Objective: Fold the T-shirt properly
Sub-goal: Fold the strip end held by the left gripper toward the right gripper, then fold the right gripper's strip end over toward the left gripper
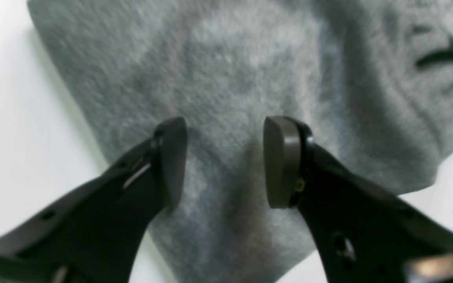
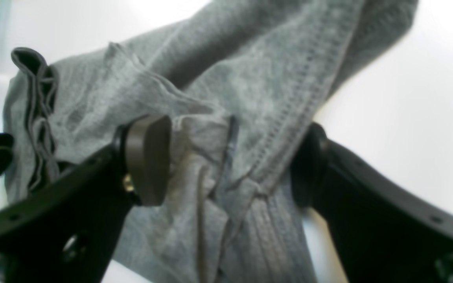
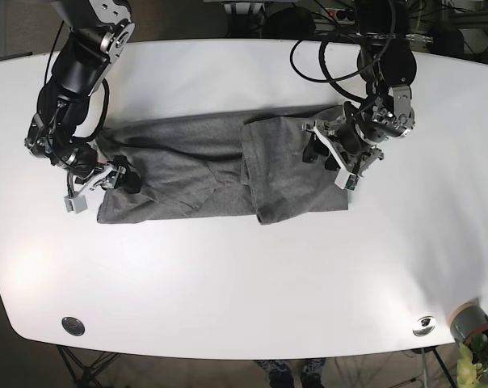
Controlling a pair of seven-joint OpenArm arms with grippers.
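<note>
The grey T-shirt (image 3: 187,162) lies across the white table, its right part folded over into a flap (image 3: 296,174). My left gripper (image 3: 329,158) hovers over that flap near the shirt's right edge. In the left wrist view it (image 1: 224,161) is open, with flat grey cloth (image 1: 230,78) under the fingers. My right gripper (image 3: 123,179) is at the shirt's left end. In the right wrist view it (image 2: 228,163) stands wide open, with bunched cloth and a stitched hem (image 2: 289,114) between its fingers. I cannot tell whether the pads touch the cloth.
The white table (image 3: 244,283) extends in front of the shirt. Two round metal fittings (image 3: 73,326) (image 3: 424,325) sit near the front edge. Cables (image 3: 325,56) loop by the left arm's base. A pot with a plant (image 3: 473,326) stands at the bottom right corner.
</note>
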